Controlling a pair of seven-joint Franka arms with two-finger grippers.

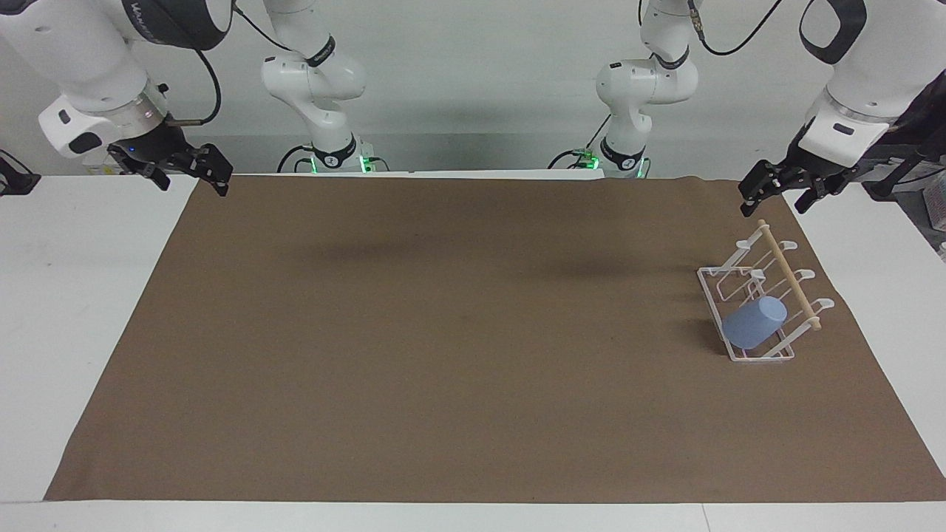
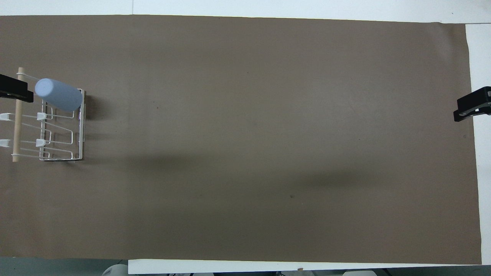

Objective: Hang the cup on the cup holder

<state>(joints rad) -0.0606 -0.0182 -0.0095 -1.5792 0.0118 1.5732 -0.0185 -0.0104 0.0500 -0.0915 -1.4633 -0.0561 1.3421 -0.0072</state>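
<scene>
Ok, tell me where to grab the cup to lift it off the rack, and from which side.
Grip the cup across its round wall near the closed end, which slants upward on the rack. Come from above, probably with the left gripper, which is closest.

Setting: robotics laboratory. Evidence: two white Franka arms (image 1: 314,81) (image 1: 643,81) bolted at the far edge of a white table (image 1: 81,295); brown mat (image 1: 443,332) as work surface; plain white wall (image 1: 480,59); exposed black cables (image 1: 214,81); green indicator lights (image 1: 336,164) at the bases.
</scene>
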